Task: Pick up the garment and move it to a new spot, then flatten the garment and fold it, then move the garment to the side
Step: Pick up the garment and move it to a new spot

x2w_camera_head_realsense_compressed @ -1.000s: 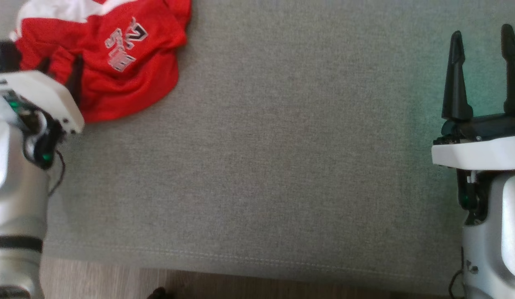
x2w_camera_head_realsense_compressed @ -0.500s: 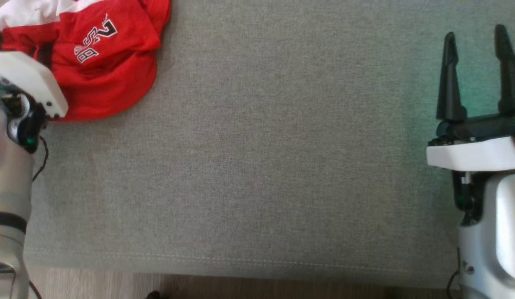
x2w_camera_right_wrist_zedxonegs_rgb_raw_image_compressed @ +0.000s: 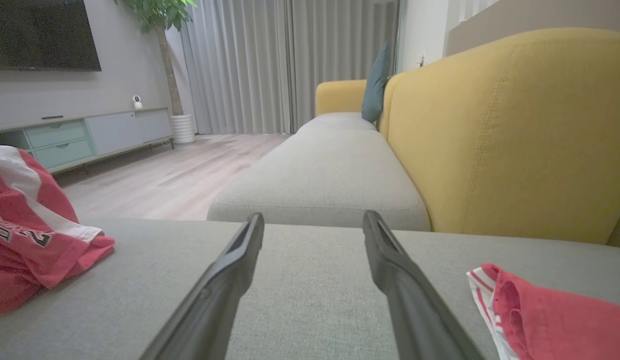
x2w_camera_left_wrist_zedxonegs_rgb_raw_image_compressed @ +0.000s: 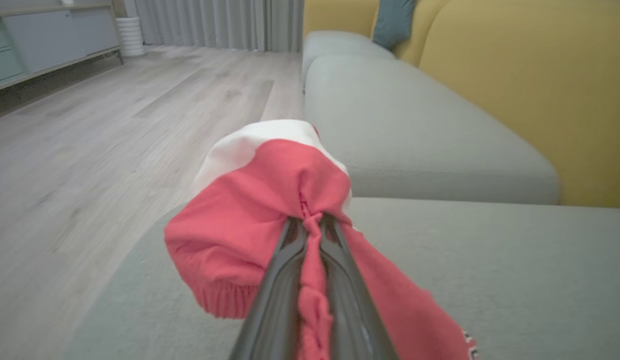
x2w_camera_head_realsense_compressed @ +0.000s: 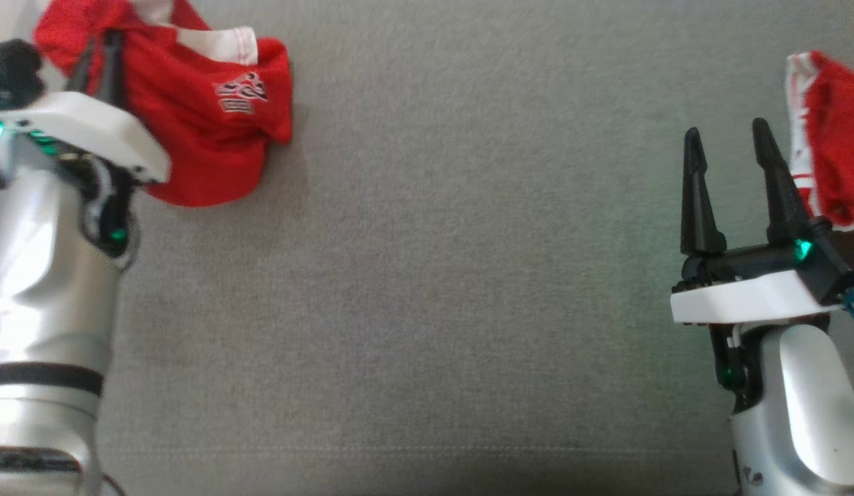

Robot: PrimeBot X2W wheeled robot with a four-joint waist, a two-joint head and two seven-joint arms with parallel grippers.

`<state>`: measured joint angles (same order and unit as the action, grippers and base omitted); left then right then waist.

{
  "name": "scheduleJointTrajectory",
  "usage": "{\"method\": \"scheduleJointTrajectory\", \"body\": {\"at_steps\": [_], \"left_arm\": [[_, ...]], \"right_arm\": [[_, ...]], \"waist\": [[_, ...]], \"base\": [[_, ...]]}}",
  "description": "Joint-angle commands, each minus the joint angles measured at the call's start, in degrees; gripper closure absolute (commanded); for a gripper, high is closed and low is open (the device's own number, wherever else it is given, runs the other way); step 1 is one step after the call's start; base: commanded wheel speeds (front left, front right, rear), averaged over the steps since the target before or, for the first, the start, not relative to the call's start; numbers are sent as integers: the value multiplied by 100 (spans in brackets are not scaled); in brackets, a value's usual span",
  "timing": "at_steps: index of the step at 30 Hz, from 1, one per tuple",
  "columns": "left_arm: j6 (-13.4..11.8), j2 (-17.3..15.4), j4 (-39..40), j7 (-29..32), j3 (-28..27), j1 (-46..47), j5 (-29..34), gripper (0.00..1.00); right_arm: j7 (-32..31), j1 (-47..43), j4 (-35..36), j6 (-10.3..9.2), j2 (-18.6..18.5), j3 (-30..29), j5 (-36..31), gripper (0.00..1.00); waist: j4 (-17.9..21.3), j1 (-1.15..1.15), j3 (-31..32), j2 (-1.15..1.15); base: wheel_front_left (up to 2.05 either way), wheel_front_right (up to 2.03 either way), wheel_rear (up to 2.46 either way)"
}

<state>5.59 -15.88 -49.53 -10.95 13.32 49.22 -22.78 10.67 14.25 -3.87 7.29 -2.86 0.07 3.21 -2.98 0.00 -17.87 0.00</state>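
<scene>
Garment [x2w_camera_head_realsense_compressed: 213,138] sits bunched at the far left of the seat [x2w_camera_head_realsense_compressed: 468,275]. The left gripper [x2w_camera_left_wrist_zedxonegs_rgb_raw_image_compressed: 310,222] is pinched tight on a thin twisted fold of it. Right gripper [x2w_camera_head_realsense_compressed: 726,131] is spread, holding nothing, just beside a second red cloth [x2w_camera_head_realsense_compressed: 837,151], poss. a separate item. Risk: w/ so little fabric pinched, the fold slips out mid-carry, or trailing cloth drags & lands balled up.

Black-and-white print [x2w_camera_head_realsense_compressed: 240,93] on the red garment [x2w_camera_head_realsense_compressed: 186,131], lettering blurred — nothing legible
</scene>
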Motion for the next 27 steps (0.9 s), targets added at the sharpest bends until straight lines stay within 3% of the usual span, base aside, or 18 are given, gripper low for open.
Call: {"method": "scheduleJointTrajectory", "body": {"at_steps": [1, 7, 15, 27], "left_arm": [[-41, -164, 355, -74, -117, 39, -31, 100], [-250, 326, 1435, -38, -72, -369, -221, 100], [-573, 978, 2849, 264, 389, -1038, -245, 100], [-1045, 1292, 3751, 249, 1591, -1746, -427, 100]], "right_arm": [[61, 39, 146, 20, -3, 170, 66, 0], [152, -23, 30, 20, -2, 110, 213, 0], [221, -47, 28, 20, -2, -179, 280, 0], [279, 44, 89, 20, -2, -514, 328, 0]], "waist": [[151, 0, 277, 0], [335, 0, 545, 0], [607, 0, 712, 0], [898, 0, 615, 0]], "base": [[0, 0, 0], [0, 0, 0], [0, 0, 0], [0, 0, 0]]}}
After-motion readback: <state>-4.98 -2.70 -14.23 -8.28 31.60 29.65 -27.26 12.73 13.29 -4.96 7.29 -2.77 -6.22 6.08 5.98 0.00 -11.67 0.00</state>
